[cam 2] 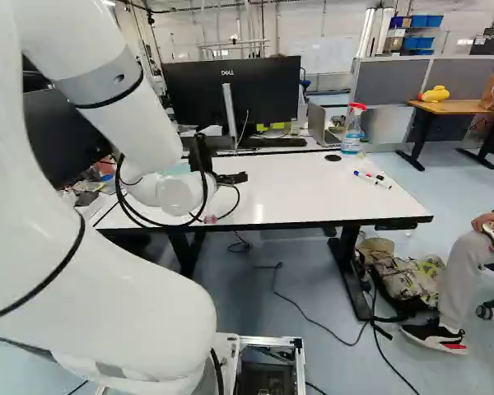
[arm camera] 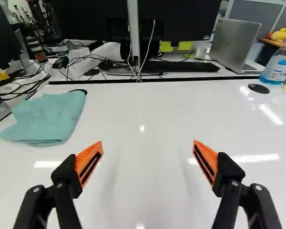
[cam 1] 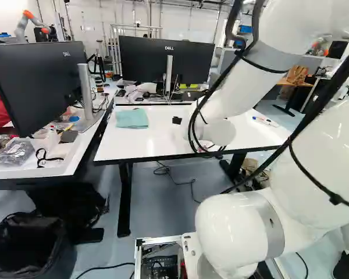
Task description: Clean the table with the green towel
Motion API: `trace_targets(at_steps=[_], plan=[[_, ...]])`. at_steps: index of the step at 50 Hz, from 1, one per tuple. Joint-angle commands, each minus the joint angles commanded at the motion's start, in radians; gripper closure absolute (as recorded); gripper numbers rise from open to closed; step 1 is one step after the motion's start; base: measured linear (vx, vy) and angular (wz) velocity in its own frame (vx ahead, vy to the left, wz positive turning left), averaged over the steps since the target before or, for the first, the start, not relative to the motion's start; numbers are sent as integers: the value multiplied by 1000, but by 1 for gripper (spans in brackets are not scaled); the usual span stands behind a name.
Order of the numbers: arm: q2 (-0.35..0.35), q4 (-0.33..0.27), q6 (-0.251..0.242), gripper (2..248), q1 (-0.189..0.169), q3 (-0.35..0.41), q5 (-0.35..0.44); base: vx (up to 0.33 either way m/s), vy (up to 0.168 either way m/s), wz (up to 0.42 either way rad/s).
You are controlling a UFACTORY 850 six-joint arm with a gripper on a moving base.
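Green towel (arm camera: pixel 50 119) lies on a white-topped table (arm camera: pixel 138 112), out of the grasp of an empty robot gripper (arm camera: pixel 148 142)

Soft-looking cloth, the towel rests loosely folded in an uneven, flattish pile at the table's far corner, beside the desk with the side monitor (cam 1: pixel 41 81). From where I stand it looks light, limp and in no danger of breaking. It would probably sag and change shape as soon as it is lifted, and its layers could slip apart if only the top one is caught. The glossy tabletop may let it skid under a sideways push. I judge the best hold to be a deep pinch across the thick middle of the pile, pressed down first so that all the layers come up together; a thin edge or corner seems likelier to unfold it.

White and thick-jointed, the arm (cam 1: pixel 238 87) rises from its base, bends over and slopes down to a wrist (cam 1: pixel 221 132) low over the table. The gripper points ahead and somewhat downward, with the towel ahead of it and off to one side. Its two fingers are spread wide, their orange pads (arm camera: pixel 88 160) well apart, with only bare tabletop showing between them.
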State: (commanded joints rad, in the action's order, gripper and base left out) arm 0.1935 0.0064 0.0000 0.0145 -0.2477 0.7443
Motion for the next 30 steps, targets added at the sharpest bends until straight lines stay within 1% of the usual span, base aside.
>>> trace_targets(at_steps=[16, 30], plan=[[44, -3, 0, 3, -8, 83, 67, 0, 0, 0], [69, -5, 0, 3, -12, 130, 104, 0, 0, 0]])
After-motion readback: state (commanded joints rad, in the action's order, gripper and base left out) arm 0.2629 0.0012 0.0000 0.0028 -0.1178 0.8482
